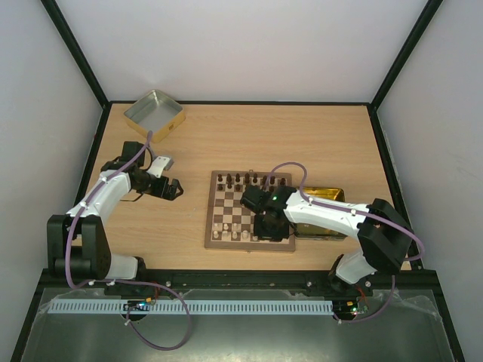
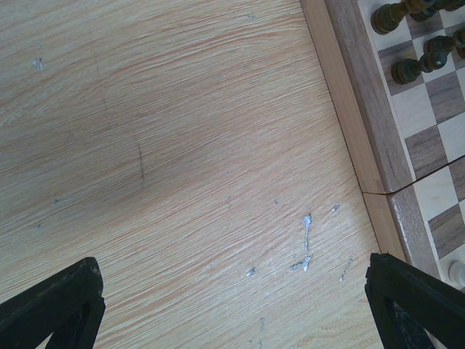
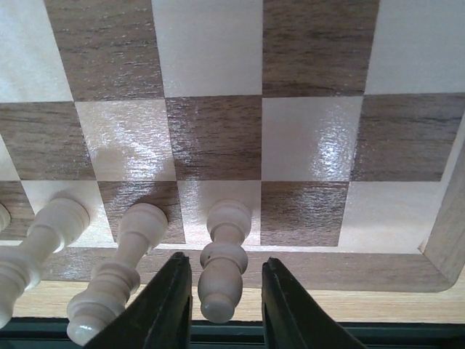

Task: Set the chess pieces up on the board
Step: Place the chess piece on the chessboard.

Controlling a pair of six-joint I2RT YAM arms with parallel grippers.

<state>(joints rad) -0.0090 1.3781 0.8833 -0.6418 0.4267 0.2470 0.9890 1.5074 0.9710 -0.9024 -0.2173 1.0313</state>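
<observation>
While the right end effector [image 3: 224,262] is straddling a pale piece [image 3: 221,280] standing on the board's [image 3: 312,65] near row, jaws slightly parted and gripping nothing (the left end effector [image 2: 232,259] is gaping wide, empty), placement is looking nearly done; the next move is calling for a straight lift clear of the neighbouring pieces [image 3: 120,276].

The square wooden board [image 1: 230,205] lay flat, brown-framed with cream-and-brown squares. Dark chessmen [image 1: 245,179] stood upright along its far rows. Cream chessmen [image 3: 222,269] stood upright side by side in its near edge row
</observation>
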